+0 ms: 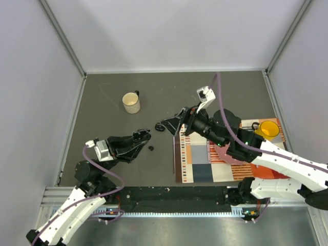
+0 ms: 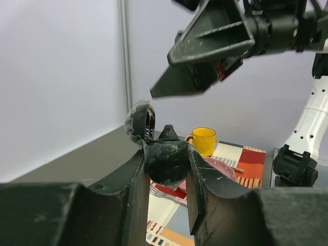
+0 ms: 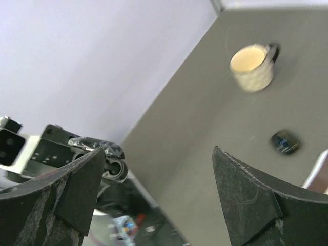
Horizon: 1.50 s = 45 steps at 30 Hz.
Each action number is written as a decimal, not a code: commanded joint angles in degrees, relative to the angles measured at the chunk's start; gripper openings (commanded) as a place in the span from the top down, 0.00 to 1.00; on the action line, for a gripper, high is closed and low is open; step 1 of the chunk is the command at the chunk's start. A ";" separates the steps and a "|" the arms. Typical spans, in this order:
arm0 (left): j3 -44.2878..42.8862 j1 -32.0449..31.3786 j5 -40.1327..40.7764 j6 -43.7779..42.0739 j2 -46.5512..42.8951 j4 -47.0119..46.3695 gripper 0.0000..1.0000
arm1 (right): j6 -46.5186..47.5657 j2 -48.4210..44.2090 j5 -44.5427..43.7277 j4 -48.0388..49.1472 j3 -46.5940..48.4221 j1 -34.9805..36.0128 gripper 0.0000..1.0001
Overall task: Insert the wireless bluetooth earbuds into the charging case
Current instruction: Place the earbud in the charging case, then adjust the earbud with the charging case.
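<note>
My left gripper is shut on the black charging case, held above the table with its lid swung open. A small black tip pokes up from the case top; I cannot tell whether it is an earbud. My right gripper hovers just right of and above the case, open with nothing between its fingers. One tiny black earbud lies on the grey table below the case. In the right wrist view the open case shows at the lower left.
A cream mug stands at the back left. A small black oval item lies on the table, blurred. A striped mat at the right carries a yellow mug and a pink plate.
</note>
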<state>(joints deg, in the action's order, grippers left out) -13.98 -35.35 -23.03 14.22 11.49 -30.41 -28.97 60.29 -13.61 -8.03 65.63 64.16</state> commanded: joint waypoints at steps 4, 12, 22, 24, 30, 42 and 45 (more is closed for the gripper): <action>0.09 -0.15 -0.44 0.02 1.70 -6.14 1.00 | -34.83 -2.29 15.61 19.88 -12.18 -5.71 0.19; 0.00 -0.24 -0.53 0.02 2.66 -6.76 1.00 | -41.51 4.74 29.32 30.51 -10.87 -6.94 0.19; 0.27 -0.15 0.79 -0.68 2.66 -7.20 1.00 | -41.78 8.26 34.26 29.23 -8.94 -6.86 0.19; 0.18 -0.15 0.62 -0.68 2.93 -7.55 1.00 | -41.87 9.40 35.75 29.04 -8.15 -6.77 0.18; 0.18 -0.24 -0.09 -0.51 4.07 -8.52 1.00 | -42.92 11.78 38.13 30.62 -6.65 -6.86 0.20; 0.09 -0.15 -0.44 -0.68 4.42 -7.29 1.00 | -40.47 12.66 39.09 28.87 -4.28 -6.86 0.38; 0.09 -0.15 -0.88 -0.77 4.60 -7.12 1.00 | -38.89 12.48 38.57 27.20 -3.40 -6.68 0.41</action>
<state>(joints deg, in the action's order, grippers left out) -13.96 -35.35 -23.07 13.85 15.29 -37.26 -70.46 73.12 24.12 17.80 57.69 57.58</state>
